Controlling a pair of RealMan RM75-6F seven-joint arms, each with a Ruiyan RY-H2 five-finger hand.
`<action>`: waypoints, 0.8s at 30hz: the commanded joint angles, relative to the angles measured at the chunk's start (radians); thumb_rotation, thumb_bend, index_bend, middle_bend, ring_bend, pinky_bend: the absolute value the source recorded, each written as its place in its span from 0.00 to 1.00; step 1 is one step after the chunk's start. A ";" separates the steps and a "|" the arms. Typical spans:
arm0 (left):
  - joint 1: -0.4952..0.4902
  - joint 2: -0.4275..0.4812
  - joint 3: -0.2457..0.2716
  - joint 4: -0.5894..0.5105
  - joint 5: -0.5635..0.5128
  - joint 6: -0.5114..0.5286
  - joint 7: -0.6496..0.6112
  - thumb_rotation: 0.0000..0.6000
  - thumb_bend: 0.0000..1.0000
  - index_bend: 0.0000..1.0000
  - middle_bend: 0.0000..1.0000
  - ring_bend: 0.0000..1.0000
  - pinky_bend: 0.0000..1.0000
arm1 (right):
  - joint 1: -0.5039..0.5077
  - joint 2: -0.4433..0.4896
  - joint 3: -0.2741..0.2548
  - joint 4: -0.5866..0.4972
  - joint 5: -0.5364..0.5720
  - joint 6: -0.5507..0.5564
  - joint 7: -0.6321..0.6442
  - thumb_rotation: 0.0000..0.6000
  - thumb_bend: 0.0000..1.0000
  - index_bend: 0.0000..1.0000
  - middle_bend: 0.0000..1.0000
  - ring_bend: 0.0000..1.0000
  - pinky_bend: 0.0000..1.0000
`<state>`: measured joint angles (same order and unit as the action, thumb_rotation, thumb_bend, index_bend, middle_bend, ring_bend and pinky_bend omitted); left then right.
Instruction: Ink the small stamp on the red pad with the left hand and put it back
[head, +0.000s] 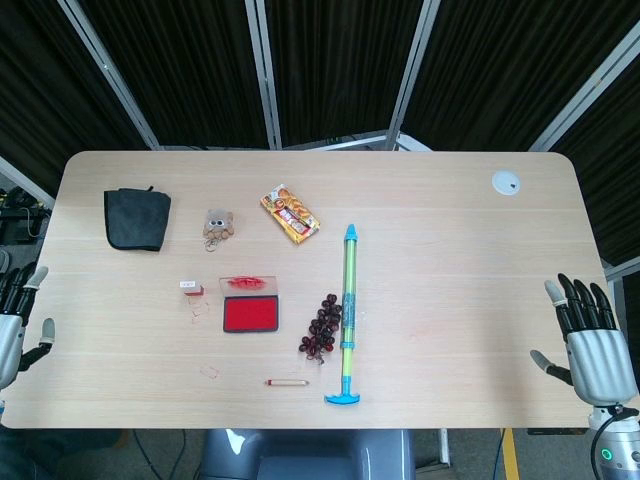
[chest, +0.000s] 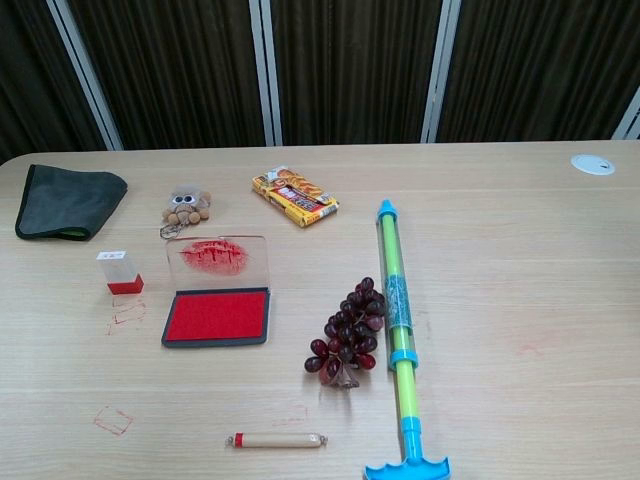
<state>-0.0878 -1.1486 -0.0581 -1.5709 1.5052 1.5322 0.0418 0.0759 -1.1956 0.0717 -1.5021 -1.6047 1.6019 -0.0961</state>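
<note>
The small stamp (head: 188, 287) (chest: 121, 271), clear with a red base, stands upright on the table just left of the red ink pad (head: 250, 315) (chest: 218, 316). The pad's clear lid (chest: 218, 257) is flipped open behind it, smeared red. My left hand (head: 18, 318) hovers at the table's left edge, fingers spread, holding nothing, well left of the stamp. At the right edge my right hand (head: 592, 345) is also spread and empty. Neither hand shows in the chest view.
Red stamp marks (chest: 126, 314) dot the table near the stamp. A dark cloth (head: 137, 219), small plush toy (head: 218, 226), snack pack (head: 290, 215), grapes (head: 321, 327), blue-green water pump toy (head: 347, 315) and a wrapped sausage (head: 287, 382) lie around.
</note>
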 joint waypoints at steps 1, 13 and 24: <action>0.002 -0.005 0.001 0.006 0.003 0.003 0.008 1.00 0.00 0.00 0.00 0.00 0.00 | 0.001 0.000 0.001 -0.001 0.001 -0.001 0.003 1.00 0.00 0.00 0.00 0.00 0.00; -0.130 -0.098 -0.074 0.014 -0.110 -0.187 0.099 1.00 0.00 0.00 0.00 0.71 0.77 | 0.020 -0.008 0.009 0.000 0.021 -0.040 -0.007 1.00 0.00 0.00 0.00 0.00 0.00; -0.361 -0.325 -0.180 0.146 -0.345 -0.474 0.211 1.00 0.01 0.07 0.07 0.82 0.87 | 0.033 -0.017 0.024 0.026 0.078 -0.086 -0.016 1.00 0.00 0.00 0.00 0.00 0.00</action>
<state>-0.4081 -1.4291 -0.2147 -1.4607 1.2052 1.1008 0.2229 0.1082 -1.2124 0.0946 -1.4774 -1.5297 1.5180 -0.1125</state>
